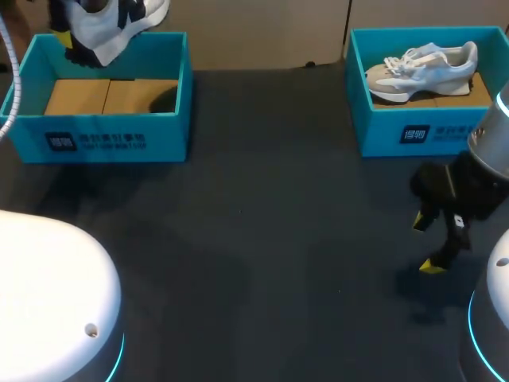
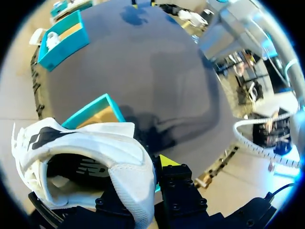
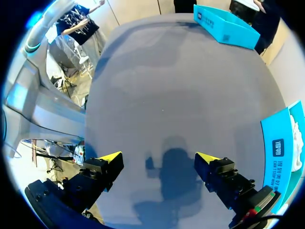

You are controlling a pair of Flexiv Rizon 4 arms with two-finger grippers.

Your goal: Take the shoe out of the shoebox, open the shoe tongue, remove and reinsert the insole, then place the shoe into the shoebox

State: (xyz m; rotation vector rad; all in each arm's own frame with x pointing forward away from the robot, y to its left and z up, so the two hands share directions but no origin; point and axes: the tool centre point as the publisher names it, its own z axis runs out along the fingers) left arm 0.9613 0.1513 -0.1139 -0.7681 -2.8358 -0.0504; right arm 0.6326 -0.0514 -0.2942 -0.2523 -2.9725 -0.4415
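Note:
A white shoe with black accents (image 1: 107,24) hangs above the left teal shoebox (image 1: 103,131), whose brown floor is bare. My left gripper (image 1: 67,44) is shut on the shoe's heel collar. In the left wrist view the shoe (image 2: 86,157) fills the space in front of the left gripper (image 2: 147,174), with the box (image 2: 97,112) below it; one finger is hidden by the shoe. A second white-grey shoe (image 1: 421,68) lies in the right shoebox (image 1: 421,135). My right gripper (image 1: 429,243) is open over bare table in front of that box, with nothing between its fingers (image 3: 158,157).
The dark table (image 1: 262,239) spreads between the two boxes. The white round arm bases sit at the front left (image 1: 56,294) and front right (image 1: 493,318). In the right wrist view the right shoebox (image 3: 281,143) is beside the gripper and the left one (image 3: 224,26) far ahead.

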